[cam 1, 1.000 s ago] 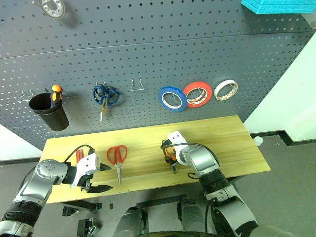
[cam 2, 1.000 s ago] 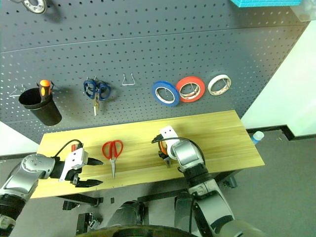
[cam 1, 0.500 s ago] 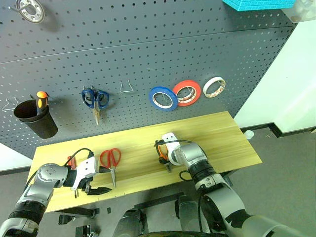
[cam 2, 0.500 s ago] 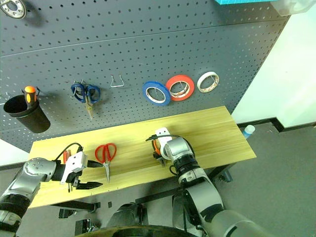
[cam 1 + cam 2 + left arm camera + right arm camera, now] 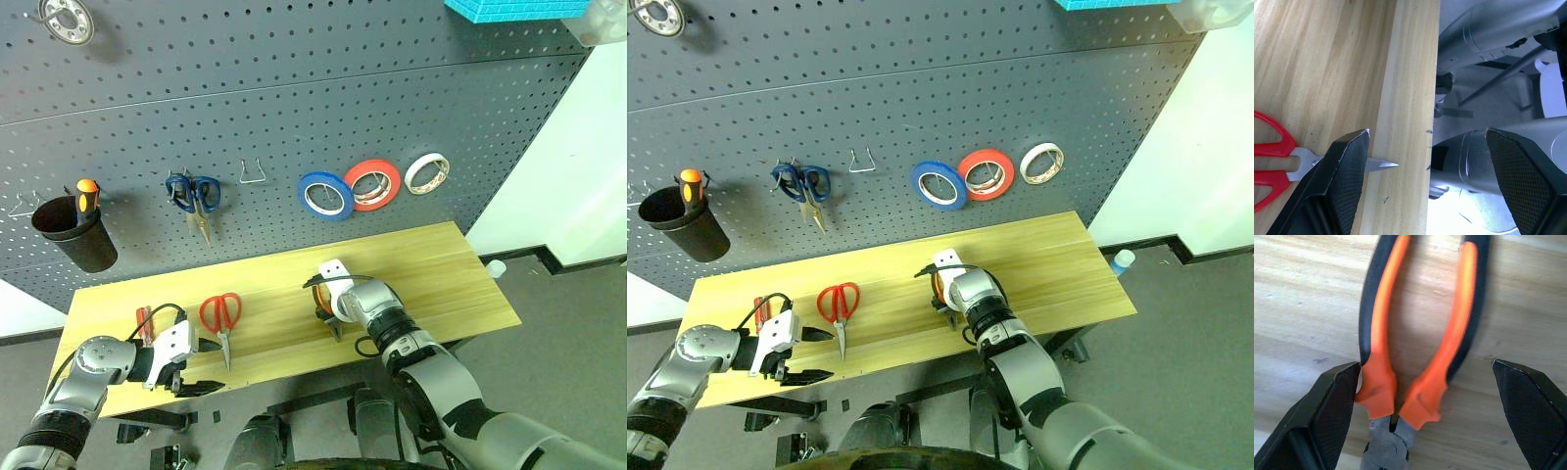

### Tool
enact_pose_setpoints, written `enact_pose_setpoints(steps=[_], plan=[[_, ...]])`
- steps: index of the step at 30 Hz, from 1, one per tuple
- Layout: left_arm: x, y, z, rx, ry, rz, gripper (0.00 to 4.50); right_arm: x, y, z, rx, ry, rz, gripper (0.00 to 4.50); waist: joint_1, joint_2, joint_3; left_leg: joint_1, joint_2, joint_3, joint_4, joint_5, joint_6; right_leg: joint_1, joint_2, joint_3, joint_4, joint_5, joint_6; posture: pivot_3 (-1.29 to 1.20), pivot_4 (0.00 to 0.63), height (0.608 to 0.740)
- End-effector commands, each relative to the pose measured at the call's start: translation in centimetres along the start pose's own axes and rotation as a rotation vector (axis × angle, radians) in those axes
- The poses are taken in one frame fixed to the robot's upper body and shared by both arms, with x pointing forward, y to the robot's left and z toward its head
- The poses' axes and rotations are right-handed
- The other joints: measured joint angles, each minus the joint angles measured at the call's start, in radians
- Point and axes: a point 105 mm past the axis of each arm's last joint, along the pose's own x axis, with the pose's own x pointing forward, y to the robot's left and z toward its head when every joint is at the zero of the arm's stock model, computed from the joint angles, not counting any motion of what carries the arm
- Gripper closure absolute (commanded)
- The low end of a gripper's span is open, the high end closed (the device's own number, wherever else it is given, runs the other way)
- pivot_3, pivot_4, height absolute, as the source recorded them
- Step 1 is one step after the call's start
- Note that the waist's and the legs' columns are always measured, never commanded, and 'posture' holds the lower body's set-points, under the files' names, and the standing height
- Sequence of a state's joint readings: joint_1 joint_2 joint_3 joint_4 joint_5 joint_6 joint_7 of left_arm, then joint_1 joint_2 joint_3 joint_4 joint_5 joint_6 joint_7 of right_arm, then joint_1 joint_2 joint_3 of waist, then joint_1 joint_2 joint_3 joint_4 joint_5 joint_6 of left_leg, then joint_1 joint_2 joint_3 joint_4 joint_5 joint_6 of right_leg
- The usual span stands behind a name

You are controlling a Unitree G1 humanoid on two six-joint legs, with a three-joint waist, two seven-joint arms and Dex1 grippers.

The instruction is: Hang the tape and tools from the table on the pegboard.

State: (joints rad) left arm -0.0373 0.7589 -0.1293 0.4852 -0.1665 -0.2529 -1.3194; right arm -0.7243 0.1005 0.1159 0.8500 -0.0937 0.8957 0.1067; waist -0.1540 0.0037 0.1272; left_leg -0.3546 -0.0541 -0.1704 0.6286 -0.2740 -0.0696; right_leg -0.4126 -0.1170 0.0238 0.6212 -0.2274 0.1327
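Light wooden surface [image 5: 431, 269], visible grain, against dark grey pegboard [image 5: 294, 108]. Blue tape [image 5: 325, 196] hangs on the pegboard beside red and cream rolls. On the surface: pliers [image 5: 1415, 352], red scissors [image 5: 220, 318], small red screwdriver [image 5: 143, 321]. Right gripper [image 5: 1425, 416] fingers spread, straddling the pliers. Left gripper [image 5: 1425, 171] fingers spread at the surface's front edge, by the scissor tip. Grey floor, white wall at right.

The two head views look forward and down from above onto the same scene — the pegboard [image 5: 294, 108] behind and the whole table [image 5: 441, 264] below. The left wrist view sits close over the table's near edge, facing past it to the floor. The right wrist view looks down closely onto the pliers [image 5: 1420, 333] — also seen small at mid-table from the head.
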Motion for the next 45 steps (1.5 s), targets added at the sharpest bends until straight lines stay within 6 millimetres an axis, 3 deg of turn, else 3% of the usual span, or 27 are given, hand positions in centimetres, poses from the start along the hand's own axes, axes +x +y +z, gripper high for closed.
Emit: enact_pose_setpoints(steps=[1, 4, 7, 13, 17, 21, 24, 28, 33, 38, 45], plan=[[-0.4, 0.3, 0.6, 0.025, -0.028, 0.028, 0.54, 0.1, -1.3, -0.6, -0.016, 0.02, -0.031, 0.02, 0.0, 0.0, 0.0, 0.0, 0.0, 0.0, 0.0, 0.0, 0.0, 0.0, 0.0, 0.0, 0.0, 0.0, 0.0, -0.12, 0.109, 0.732], [-0.2, 0.2, 0.4, 0.024, -0.032, 0.032, 0.54, 0.2, -1.7, -1.3, -0.055, 0.037, -0.036, 0.02, 0.0, 0.0, 0.0, 0.0, 0.0, 0.0, 0.001, 0.0, 0.0, 0.001, 0.0, 0.0, 0.0, -0.002, 0.003, -0.12, 0.109, 0.732], [0.0, 0.2, 0.4, 0.026, -0.034, 0.036, 0.54, 0.2, -1.8, -1.6, -0.064, 0.045, -0.028, 0.58, 0.0, 0.0, 0.0, 0.001, 0.0, 0.0, 0.0, 0.0, 0.0, 0.001, 0.0, 0.0, 0.0, -0.002, 0.003, -0.12, 0.108, 0.732], [0.1, 0.2, 0.4, 0.028, -0.04, 0.039, 0.54, 0.2, -1.4, -1.3, -0.11, 0.022, 0.001, 2.39, 0.001, 0.0, 0.0, 0.001, 0.0, 0.0, 0.001, 0.0, 0.0, 0.001, 0.0, 0.0, 0.0, -0.002, 0.003, -0.12, 0.109, 0.732], [0.2, 0.2, 0.8, 0.026, -0.057, 0.052, 0.54, -0.1, -1.0, -1.0, -0.133, -0.002, 0.034, 2.39, 0.0, 0.0, 0.0, 0.001, 0.0, 0.0, 0.0, 0.0, 0.0, 0.001, 0.0, 0.0, 0.0, -0.002, 0.003, -0.12, 0.109, 0.732], [0.0, 0.5, 1.7, 0.011, -0.123, 0.113, 0.54, -1.5, 0.3, 1.3, -0.297, -0.157, 0.101, 2.39, 0.0, 0.0, 0.0, 0.0, 0.0, 0.0, 0.0, 0.0, 0.0, 0.0, 0.0, 0.0, 0.0, -0.002, 0.003, -0.12, 0.105, 0.732], [-0.8, 1.4, 3.0, -0.026, -0.229, 0.217, 0.54, -4.6, 1.7, 4.4, -0.523, -0.449, 0.146, 2.39, 0.002, 0.002, 0.001, -0.003, 0.0, 0.0, 0.0, 0.0, 0.0, -0.002, 0.0, 0.0, 0.0, -0.002, 0.004, -0.12, 0.105, 0.732], [-2.0, 2.7, 4.1, -0.003, -0.332, 0.397, 0.54, -9.1, 4.3, 6.1, -0.761, -0.756, 0.265, 2.39, 0.001, 0.002, 0.002, -0.003, 0.0, 0.001, 0.0, 0.0, 0.0, -0.002, -0.001, 0.0, 0.0, -0.003, 0.005, -0.12, 0.103, 0.732], [-4.2, 4.4, 5.8, 0.01, -0.504, 0.616, 0.54, -15.2, 6.8, 9.2, -0.793, -1.038, 0.42, 2.39, 0.004, 0.001, 0.002, -0.002, 0.001, 0.0, 0.0, 0.0, 0.0, -0.001, 0.0, 0.0, 0.0, -0.003, 0.005, -0.12, 0.102, 0.732], [-5.4, 4.5, 6.5, 0.007, -0.566, 0.69, 0.54, -21.1, 7.9, 13.5, -0.737, -1.294, 0.465, 2.39, 0.015, 0.0, 0.002, -0.002, 0.0, 0.0, 0.001, 0.0, 0.0, 0.0, 0.0, 0.0, -0.002, -0.002, 0.003, -0.09, 0.1, 0.732], [-5.3, 3.4, 7.7, 0.006, -0.623, 0.743, 0.54, -25.3, 7.7, 18.7, -0.613, -1.511, 0.418, 2.39, 0.054, 0.0, 0.003, -0.003, 0.001, 0.0, -0.002, 0.0, -0.001, -0.002, 0.0, 0.0, -0.003, 0.0, -0.001, -0.05, 0.121, 0.732]])
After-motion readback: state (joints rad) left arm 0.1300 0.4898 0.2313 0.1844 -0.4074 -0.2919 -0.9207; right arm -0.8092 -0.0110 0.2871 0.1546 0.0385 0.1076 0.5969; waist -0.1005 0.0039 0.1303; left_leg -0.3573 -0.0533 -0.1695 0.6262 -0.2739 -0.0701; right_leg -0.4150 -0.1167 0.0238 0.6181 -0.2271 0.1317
